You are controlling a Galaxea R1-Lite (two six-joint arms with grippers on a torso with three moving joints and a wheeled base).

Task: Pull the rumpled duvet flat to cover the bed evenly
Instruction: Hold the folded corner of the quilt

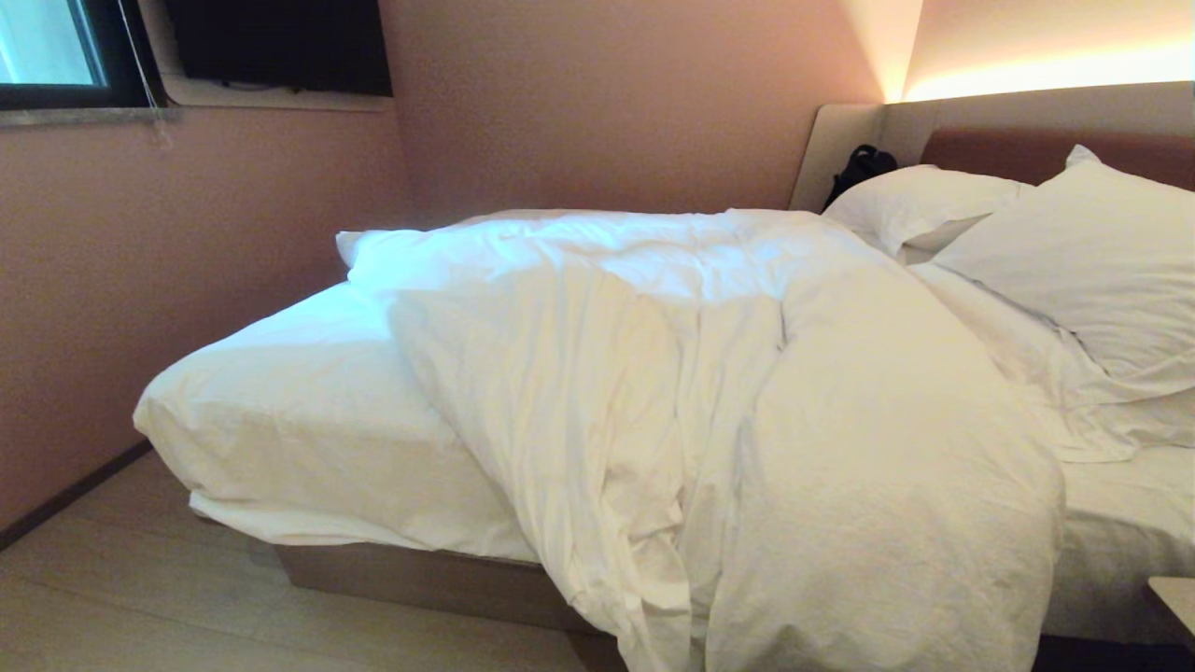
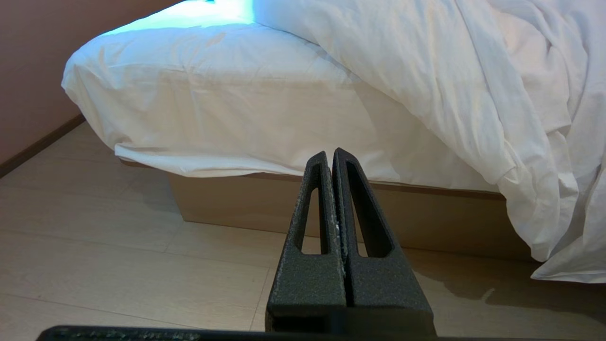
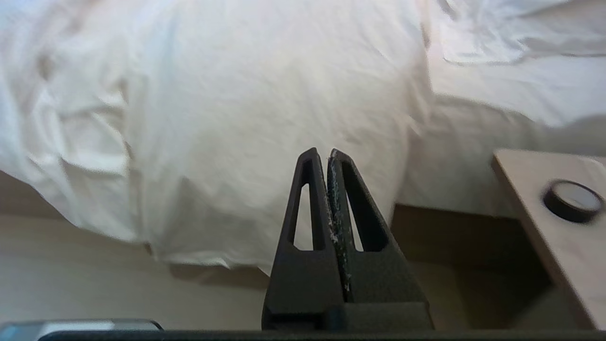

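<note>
Both claws, left [image 2: 331, 154] and right [image 3: 323, 152], are pressed together and empty, and the duvet [image 1: 747, 392] bunched across the bed [image 1: 308, 392] spills at 12 o'clock from the nearer right one.

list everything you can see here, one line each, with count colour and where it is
duvet: one, white, rumpled across the middle of the bed, spilling over the near side toward the floor
bed: one, tan base, white-sheeted mattress bare at the foot end, beige and brown headboard at the far right
pillows: two, white, at the head end
dark bag-like thing: one, black, by the headboard corner; cannot tell what it is
bedside table: one, light wood, beside the bed's head end
round object: one, black rim, pale top, on that table
window: one, dark frame, upper left wall
floor: pale wood
left pincer: one, black, shut, low before the bed's foot end
right pincer: one, black, shut, facing the hanging duvet
</note>
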